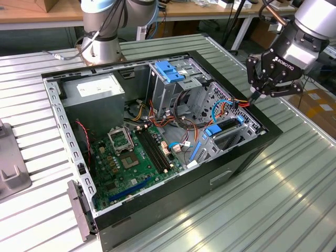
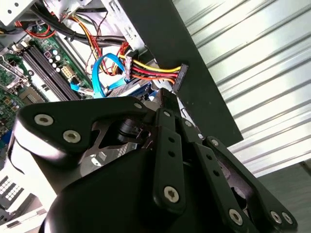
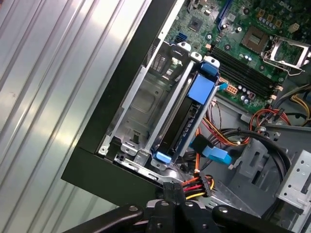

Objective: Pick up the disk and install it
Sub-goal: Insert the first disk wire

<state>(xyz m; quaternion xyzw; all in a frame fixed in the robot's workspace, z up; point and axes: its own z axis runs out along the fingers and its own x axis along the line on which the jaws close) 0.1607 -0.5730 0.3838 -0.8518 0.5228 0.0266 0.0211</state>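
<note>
The disk (image 3: pixel 182 124) stands on edge in the grey metal drive cage (image 3: pixel 141 97) at the front corner of the open computer case (image 1: pixel 173 189), towards the exterior view's right. Its blue side rails run along it, with a tab at each end.

It is probably stiff, dense and sensitive to knocks. It is best held across the long railed edges or by an end tab, not by its flat face.

The gripper (image 1: pixel 257 96) hovers just above that corner. Its fingers look drawn together with nothing between them, and the tips are just beside a power connector (image 3: pixel 199 185) on red, yellow and black wires.

The case also holds a green motherboard (image 1: pixel 131 157) and a blue data cable (image 3: pixel 214 155). It lies on a ribbed metal surface (image 1: pixel 262 210).
</note>
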